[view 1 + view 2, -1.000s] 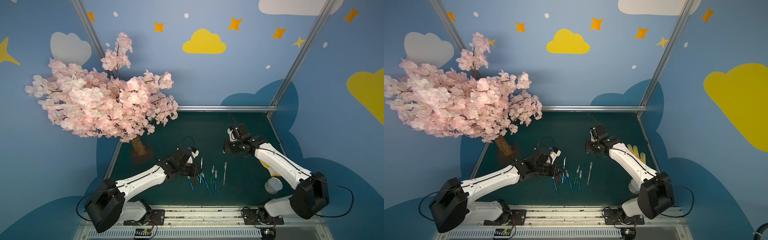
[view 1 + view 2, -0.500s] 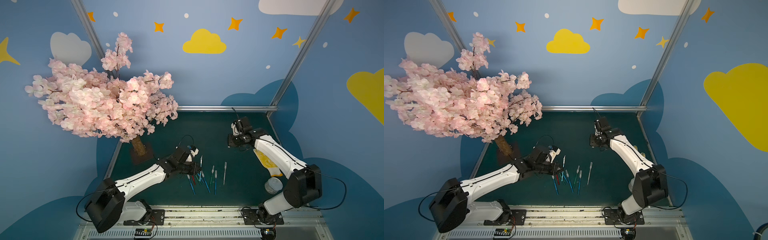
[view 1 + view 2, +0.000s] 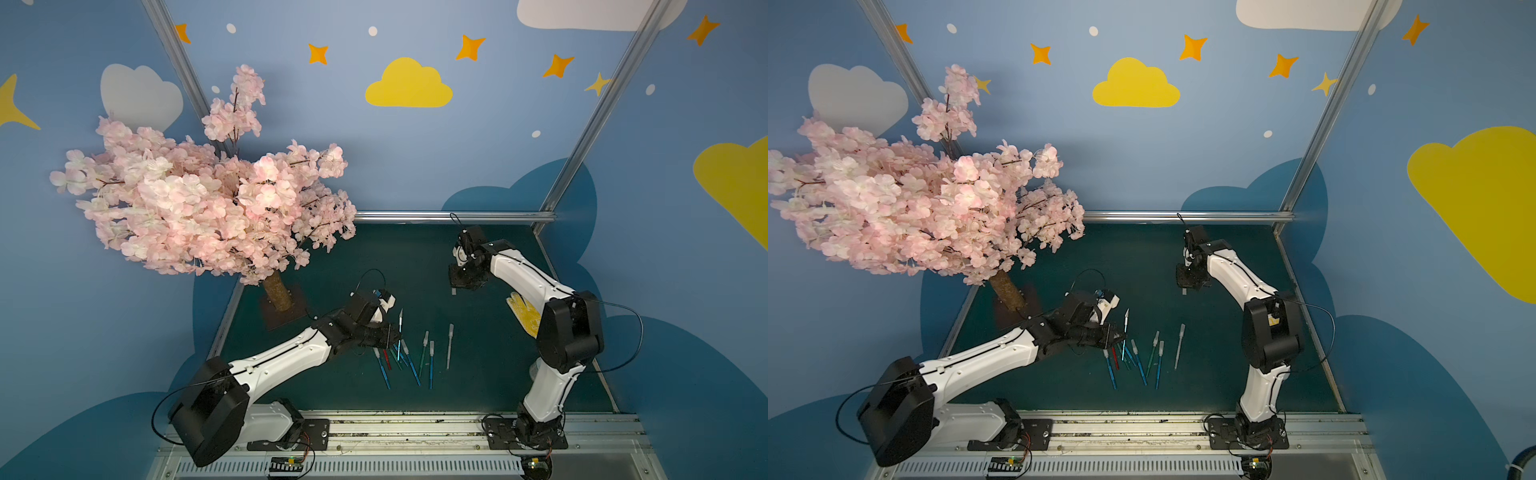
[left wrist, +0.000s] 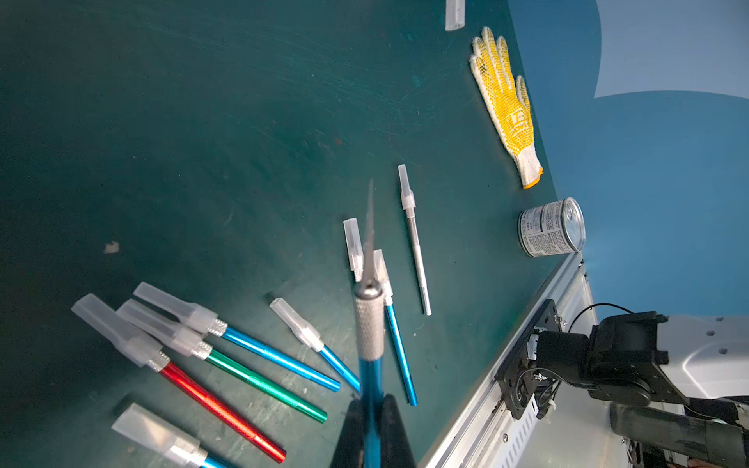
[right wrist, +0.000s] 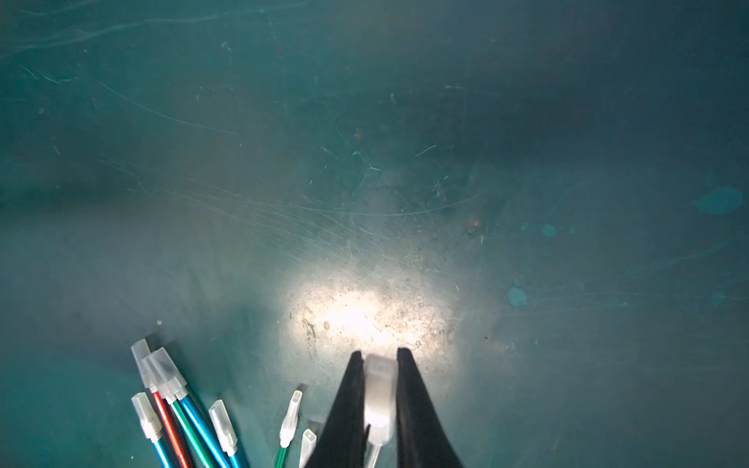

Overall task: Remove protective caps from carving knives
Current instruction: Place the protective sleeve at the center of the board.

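Note:
My left gripper (image 4: 372, 401) (image 3: 395, 337) is shut on the blue handle of a carving knife (image 4: 369, 324). That knife's bare blade (image 3: 401, 314) points up and away over the mat. My right gripper (image 5: 379, 351) (image 3: 456, 286) hangs above the mat farther back, pointing down. It is shut on a translucent protective cap (image 5: 380, 389) (image 3: 454, 291). Several capped carving knives (image 3: 415, 359) (image 4: 182, 320) with blue, green and red handles lie fanned on the green mat below the held knife. A whitish capped knife (image 3: 449, 347) lies to their right.
A yellow dotted glove (image 3: 523, 312) lies at the mat's right edge, and a tin can (image 4: 552, 227) stands near its front right corner. A pink blossom tree (image 3: 208, 199) on a brown base (image 3: 286, 312) overhangs the back left. An aluminium rail (image 3: 395, 419) borders the front.
The right arm's elbow has swung up and inward, and its gripper has tipped to point down with the cap still in it. The left arm with the knife has hardly moved.

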Robot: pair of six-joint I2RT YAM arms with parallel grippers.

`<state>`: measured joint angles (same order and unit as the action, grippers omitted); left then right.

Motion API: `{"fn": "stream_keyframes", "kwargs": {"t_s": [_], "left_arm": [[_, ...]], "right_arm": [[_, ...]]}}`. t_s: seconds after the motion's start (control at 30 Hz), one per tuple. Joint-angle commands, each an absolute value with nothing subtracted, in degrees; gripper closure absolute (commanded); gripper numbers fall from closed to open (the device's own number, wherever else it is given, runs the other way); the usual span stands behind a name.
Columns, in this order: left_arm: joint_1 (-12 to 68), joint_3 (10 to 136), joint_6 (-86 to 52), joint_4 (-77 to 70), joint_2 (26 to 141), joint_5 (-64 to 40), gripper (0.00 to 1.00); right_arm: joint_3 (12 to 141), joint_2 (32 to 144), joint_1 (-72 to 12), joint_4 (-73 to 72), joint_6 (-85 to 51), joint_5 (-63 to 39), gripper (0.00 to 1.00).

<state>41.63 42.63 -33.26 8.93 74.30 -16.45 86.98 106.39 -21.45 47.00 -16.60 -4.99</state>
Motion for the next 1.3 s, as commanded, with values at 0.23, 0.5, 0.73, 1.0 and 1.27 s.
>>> {"fn": "stream_keyframes", "kwargs": {"t_s": [0.23,0.5,0.73,1.0,1.27], "left_arm": [[41.4,43.0,-32.6,8.6,71.8,-16.0,0.94],[41.4,42.4,-33.2,7.7,71.5,-15.9,0.94],[41.3,42.7,-32.8,8.2,71.6,-15.7,0.94],[41.3,41.8,-32.7,7.8,70.6,-15.4,0.94],[41.3,42.1,-32.2,8.7,70.5,-15.1,0.94]], "right_arm": [[89.4,111.7,-20.5,48.5,-16.5,-6.8,0.88],[90.1,114.5,-19.3,48.5,-16.5,-7.3,0.89],[91.3,116.2,-19.1,49.3,-16.8,-6.9,0.89],[93.8,119.0,-19.0,51.2,-16.9,-5.6,0.89],[93.9,121.0,-19.0,50.9,-17.3,-5.0,0.89]]}}
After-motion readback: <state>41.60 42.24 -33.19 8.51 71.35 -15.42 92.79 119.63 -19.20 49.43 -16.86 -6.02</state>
